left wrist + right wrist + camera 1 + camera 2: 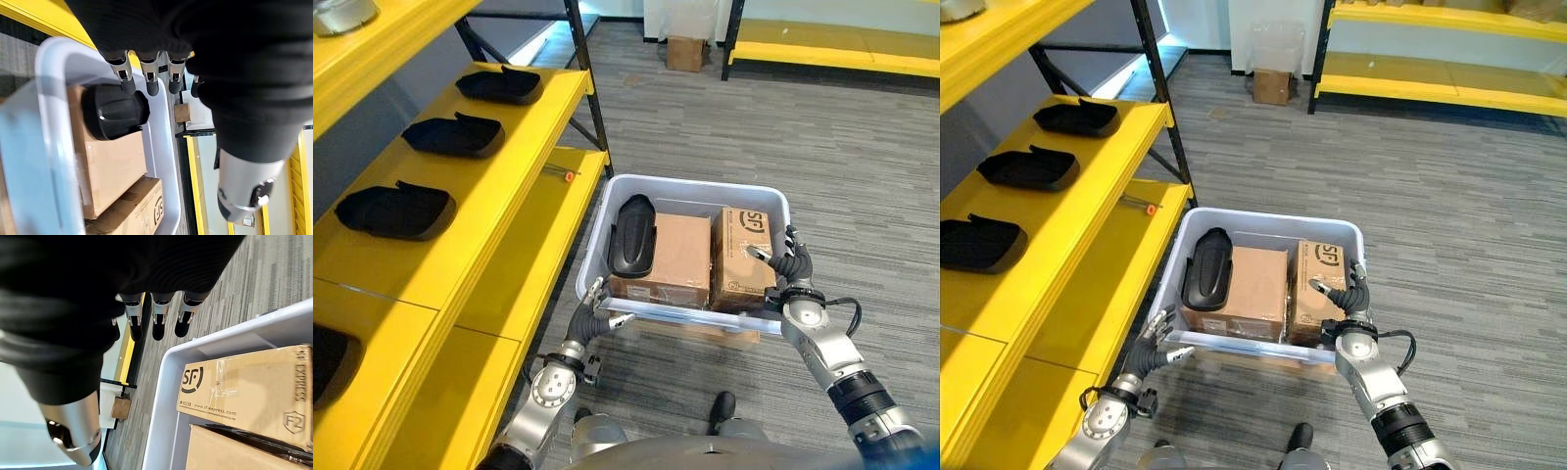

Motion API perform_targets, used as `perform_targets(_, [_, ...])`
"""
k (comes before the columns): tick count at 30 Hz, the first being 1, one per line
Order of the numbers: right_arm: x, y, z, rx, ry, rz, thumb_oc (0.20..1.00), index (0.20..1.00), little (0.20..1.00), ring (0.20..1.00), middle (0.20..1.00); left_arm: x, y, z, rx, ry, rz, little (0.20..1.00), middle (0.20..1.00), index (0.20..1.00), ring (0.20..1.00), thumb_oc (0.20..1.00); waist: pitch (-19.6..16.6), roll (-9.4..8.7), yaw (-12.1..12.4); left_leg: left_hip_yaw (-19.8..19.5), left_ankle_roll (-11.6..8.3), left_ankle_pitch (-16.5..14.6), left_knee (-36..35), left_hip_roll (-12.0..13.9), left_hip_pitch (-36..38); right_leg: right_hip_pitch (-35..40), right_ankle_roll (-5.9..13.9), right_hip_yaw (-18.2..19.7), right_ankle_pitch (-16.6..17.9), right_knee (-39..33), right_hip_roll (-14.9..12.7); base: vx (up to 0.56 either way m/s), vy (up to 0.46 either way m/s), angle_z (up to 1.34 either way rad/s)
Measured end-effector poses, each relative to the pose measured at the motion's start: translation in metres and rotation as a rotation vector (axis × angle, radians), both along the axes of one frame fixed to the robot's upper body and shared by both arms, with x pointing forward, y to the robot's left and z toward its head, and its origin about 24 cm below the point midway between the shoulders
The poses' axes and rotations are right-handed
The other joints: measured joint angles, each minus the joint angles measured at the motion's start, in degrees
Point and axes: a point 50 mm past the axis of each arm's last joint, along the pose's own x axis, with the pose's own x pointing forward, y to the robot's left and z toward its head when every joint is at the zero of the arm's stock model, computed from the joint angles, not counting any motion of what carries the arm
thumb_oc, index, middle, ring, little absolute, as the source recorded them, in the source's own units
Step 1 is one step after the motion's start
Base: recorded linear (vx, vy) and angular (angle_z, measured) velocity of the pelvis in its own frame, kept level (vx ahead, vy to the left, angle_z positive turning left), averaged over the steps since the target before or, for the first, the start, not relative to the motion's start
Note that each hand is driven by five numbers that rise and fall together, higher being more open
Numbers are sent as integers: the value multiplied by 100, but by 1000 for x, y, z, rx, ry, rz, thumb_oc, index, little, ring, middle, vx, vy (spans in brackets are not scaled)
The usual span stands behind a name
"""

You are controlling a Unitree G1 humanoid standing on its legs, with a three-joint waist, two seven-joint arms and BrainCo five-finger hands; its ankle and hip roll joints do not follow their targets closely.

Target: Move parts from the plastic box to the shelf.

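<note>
Yellow shelf boards run along our left side. On the upper board we see three black parts lying in a row, well apart from each other. One more black shape peeks in at the near edge of that board. On the lower board a small orange-tipped thing lies near the far end. A black post stands at the shelf's corner.

Next comes our left hand. It sits at the near left corner of the plastic box, right by the rim. From the wrist we see its fingers straight and spread apart, with the thumb off to one side. It holds nothing.

The plastic box is pale and sits on the grey carpet floor, beside the shelf. Inside it, on the left, a black part leans against the wall and lies partly on a brown cardboard box. A second cardboard box with print on top stands just beside the first one, on the right.

Our right hand is at the near right corner of the plastic box, by the rim and next to the printed cardboard box. Its fingers are straight and apart too, and it holds nothing.

Far off, a small cardboard box stands on the floor, and another yellow shelf runs along the back on the right.
</note>
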Motion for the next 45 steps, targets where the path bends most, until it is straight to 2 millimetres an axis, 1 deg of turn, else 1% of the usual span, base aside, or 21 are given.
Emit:
perform_targets(4, [8,3,8,-20,-26,31,1000,1000,1000,1000,1000,7,0,6,3,-32,-10,1000,1000,1000,1000,1000,179,94,-17,58,-21,338,199,143,-121,-318,-158,-34,-618,917,-77,145,-158,6])
perform_targets(5, [8,3,8,-20,-26,31,1000,1000,1000,1000,1000,7,0,6,3,-32,-10,1000,1000,1000,1000,1000,179,94,-17,58,-21,338,199,143,-121,-318,-158,-34,-618,917,-77,112,-104,28])
perform_targets(7, [7,3,6,-13,-22,46,1000,1000,1000,1000,1000,11,1,9,21,-45,-27,1000,1000,1000,1000,1000,264,70,-213,209,-372,823,543,221,-471,-324,-178,-162,-918,1127,-111,52,-41,50])
perform_targets(9, [6,3,5,-12,-21,48,1000,1000,1000,1000,1000,13,3,11,31,-53,-34,1000,1000,1000,1000,1000,303,107,-245,166,-403,1158,797,357,-717,-339,-365,-221,-977,1165,-59,47,107,24])
perform_targets(10, [6,4,6,-11,-26,49,1000,1000,1000,1000,1000,14,2,11,28,-53,-35,1000,1000,1000,1000,1000,384,127,-244,133,-475,1091,1309,409,-1050,-333,-470,-223,-1019,1180,-87,131,313,-16])
perform_targets(11, [5,7,4,-4,-25,53,1000,1000,1000,1000,1000,11,1,9,27,-45,-36,1000,1000,1000,1000,1000,428,105,-247,144,-591,635,1242,338,-1120,-332,-514,-193,-989,1173,-105,126,464,-13])
perform_targets(12, [5,7,3,-15,-32,54,1000,1000,1000,1000,1000,12,1,10,27,-46,-36,1000,1000,1000,1000,1000,465,164,-287,222,-566,301,888,261,-1152,-326,-514,-200,-988,1162,-94,157,451,-20])
perform_targets(14, [0,7,-1,-39,-16,60,1000,1000,1000,1000,1000,15,-1,12,21,-58,-42,1000,1000,1000,1000,1000,514,264,-315,320,-542,304,-181,209,-1051,-325,-501,-205,-1000,1209,-50,105,372,-14])
perform_targets(15, [0,9,-3,-48,-8,76,1000,1000,1000,1000,1000,17,-2,14,22,-66,-45,1000,1000,1000,1000,1000,610,231,-277,321,-428,256,-383,164,-997,-290,-495,-99,-1003,1264,-93,98,229,-33])
perform_targets(17, [-1,14,-6,-44,1,96,1000,1000,1000,1000,1000,16,-1,11,14,-50,-46,1000,1000,1000,1000,1000,628,219,-286,250,-354,207,-431,53,-866,-192,-448,44,-999,1276,-112,112,225,-47])
perform_targets(19, [-6,11,-10,-48,28,90,1000,1000,1000,1000,1000,16,-4,11,0,-45,-71,1000,1000,1000,1000,1000,603,260,-345,301,-250,141,-90,-242,-681,-4,-229,78,-1008,1233,-161,110,197,-22])
perform_targets(20, [-9,5,-13,-70,44,84,1000,1000,1000,1000,1000,14,-6,10,-7,-37,-80,1000,1000,1000,1000,1000,537,387,-359,382,-142,2,-129,-374,-587,6,-97,170,-1076,1301,-116,89,140,13])
perform_targets(21, [-11,3,-16,-69,54,68,1000,1000,1000,1000,1000,17,-4,12,-1,-48,-80,1000,1000,1000,1000,1000,519,354,-411,450,-60,-309,-290,-399,-491,-24,7,168,-1142,1428,-148,86,138,28])
perform_targets(23, [-12,7,-19,-59,62,64,1000,1000,1000,1000,1000,19,0,13,11,-47,-74,1000,1000,1000,1000,1000,497,108,-291,482,85,-286,-481,-733,-499,-179,121,264,-1122,1517,-473,32,86,20])
perform_targets(25, [-10,10,-15,-94,32,78,1000,1000,1000,1000,1000,15,1,11,16,-35,-72,1000,1000,1000,1000,1000,491,74,-201,472,174,-288,-510,-923,-528,-175,200,302,-1030,1419,-602,-32,43,13])
perform_targets(28, [14,17,17,-174,-105,114,1000,1000,1000,1000,1000,12,12,10,56,-26,-59,1000,1000,1000,1000,1000,533,67,9,427,264,-260,-487,-1037,-756,-233,367,259,-851,1216,-657,-53,20,16])
perform_targets(30, [24,19,32,-222,-162,139,1000,1000,1000,1000,1000,13,13,11,52,-31,-55,1000,1000,1000,1000,1000,588,72,67,367,273,-248,-431,-1015,-899,-304,368,210,-845,1221,-631,-49,-2,13])
perform_targets(36, [49,17,89,-429,-345,211,1000,1000,1000,1000,1000,25,5,26,18,-94,-76,1000,1000,1000,1000,1000,1144,121,260,115,252,-222,-179,-878,-1322,-535,262,46,-891,1366,-495,-43,-27,12])
perform_targets(39, [58,20,121,-539,-444,277,1000,1000,1000,1000,1000,30,2,37,-4,-138,-89,1000,1000,1000,1000,1000,1396,154,359,37,238,-184,-76,-825,-1569,-817,179,20,-998,1645,-499,-38,-36,9])
perform_targets(40, [63,26,141,-610,-513,322,1000,1000,1000,1000,1000,35,0,47,-22,-178,-102,1000,1000,1000,1000,1000,1612,169,476,-16,237,-174,35,-802,-1720,-1013,115,11,-1138,1948,-543,-73,-70,15])
perform_targets(45, [71,35,173,-674,-602,370,1000,1000,1000,1000,1000,43,2,64,1,-241,-149,1000,1000,1000,1000,1000,1896,220,706,-270,197,-150,342,-807,-2234,-1568,-6,-20,-1509,2735,-710,-40,-62,24])
